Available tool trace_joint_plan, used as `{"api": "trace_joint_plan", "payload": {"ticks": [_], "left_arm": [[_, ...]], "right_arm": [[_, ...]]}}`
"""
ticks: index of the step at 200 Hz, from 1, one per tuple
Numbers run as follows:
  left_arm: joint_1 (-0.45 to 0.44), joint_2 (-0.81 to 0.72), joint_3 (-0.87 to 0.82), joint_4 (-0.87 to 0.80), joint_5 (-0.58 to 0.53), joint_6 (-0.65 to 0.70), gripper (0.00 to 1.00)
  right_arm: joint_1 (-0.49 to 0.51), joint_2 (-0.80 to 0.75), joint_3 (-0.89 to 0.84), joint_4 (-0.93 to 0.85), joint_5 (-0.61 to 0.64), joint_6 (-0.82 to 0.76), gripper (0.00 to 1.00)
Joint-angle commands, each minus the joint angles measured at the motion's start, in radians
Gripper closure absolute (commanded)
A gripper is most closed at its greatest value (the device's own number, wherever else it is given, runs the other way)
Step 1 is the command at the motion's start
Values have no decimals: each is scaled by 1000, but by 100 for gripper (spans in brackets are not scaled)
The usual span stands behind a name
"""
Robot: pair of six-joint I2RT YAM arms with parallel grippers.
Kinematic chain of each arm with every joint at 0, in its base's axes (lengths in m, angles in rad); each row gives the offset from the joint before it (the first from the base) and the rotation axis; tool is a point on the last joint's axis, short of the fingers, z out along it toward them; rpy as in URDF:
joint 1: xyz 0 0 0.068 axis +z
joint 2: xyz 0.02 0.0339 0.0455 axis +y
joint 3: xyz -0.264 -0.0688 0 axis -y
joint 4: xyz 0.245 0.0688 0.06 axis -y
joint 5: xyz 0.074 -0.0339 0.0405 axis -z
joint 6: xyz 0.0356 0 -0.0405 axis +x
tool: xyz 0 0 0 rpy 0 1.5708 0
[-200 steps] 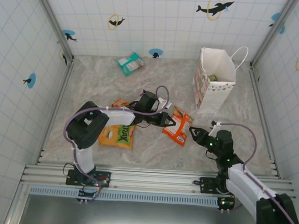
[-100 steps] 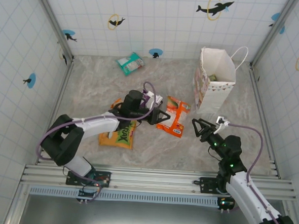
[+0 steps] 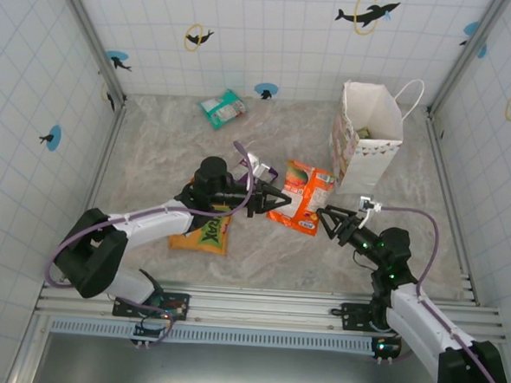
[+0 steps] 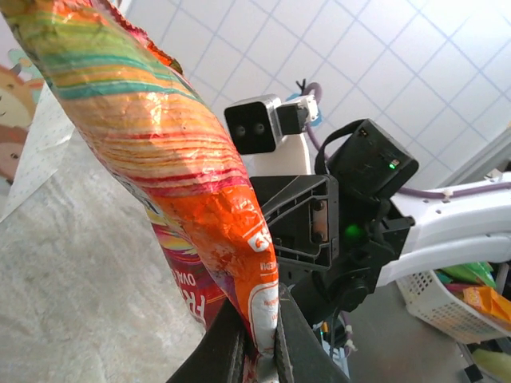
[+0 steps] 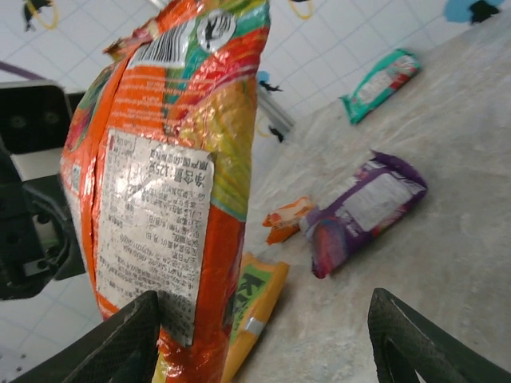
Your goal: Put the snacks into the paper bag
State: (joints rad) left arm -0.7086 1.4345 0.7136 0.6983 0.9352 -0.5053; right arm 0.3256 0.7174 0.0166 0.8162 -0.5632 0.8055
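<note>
Room, from above: white tiled walls [image 3: 273, 45] with dolphin stickers enclose a pale marbled tabletop [image 3: 154, 142].
Count, from above: one paper bag [image 3: 361, 163], upright at upper right with its mouth open. Four packets in sight: a teal-white packet [image 3: 223, 109] at upper middle, a purple packet [image 3: 263, 168] partly behind the left arm, a large orange packet [image 3: 203, 232] flat at lower left of centre, and an orange-red packet [image 3: 300, 197] at centre.
Pincers, from above: left pincer [image 3: 275, 200] is clamped on the orange-red packet's left edge. Right pincer [image 3: 326, 224] is spread, just beside its right edge.
Left wrist, packet: orange-red packet [image 4: 200, 175] is crinkled glossy foil, striped, and rises from bottom centre to upper left.
Left wrist, pincer: left pincer [image 4: 259, 335] is closed on the bottom seam.
Right wrist, count: five packets. The orange-red packet [image 5: 160, 183] stands upright at left, white label facing. Purple packet [image 5: 367, 207], tiny orange packet [image 5: 286, 217] and large orange packet [image 5: 255, 295] lie on the tabletop; the teal-white packet [image 5: 382, 84] is at upper right.
Right wrist, pincer: right pincer [image 5: 263, 319] gapes wide, gripping nothing, with dark fingers [image 5: 120, 343] at the bottom corners. Whether one touches the packet cannot be told.
</note>
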Motion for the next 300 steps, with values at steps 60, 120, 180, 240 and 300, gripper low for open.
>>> {"api": "trace_joint_plan", "payload": {"ticks": [60, 120, 180, 240, 300], "left_arm": [[4, 52, 25, 119, 61, 16, 100], [4, 63, 49, 12, 23, 80, 100], [4, 31, 75, -174, -117, 130, 53], [4, -20, 130, -457, -433, 118, 27], [4, -39, 162, -566, -528, 160, 2]], "right_arm": [[45, 123, 106, 352, -197, 108, 40], [67, 98, 118, 212, -122, 35, 75], [61, 0, 138, 13, 47, -54, 90], [18, -50, 348, -319, 164, -241, 91], [-24, 75, 684, -563, 375, -456, 91]]}}
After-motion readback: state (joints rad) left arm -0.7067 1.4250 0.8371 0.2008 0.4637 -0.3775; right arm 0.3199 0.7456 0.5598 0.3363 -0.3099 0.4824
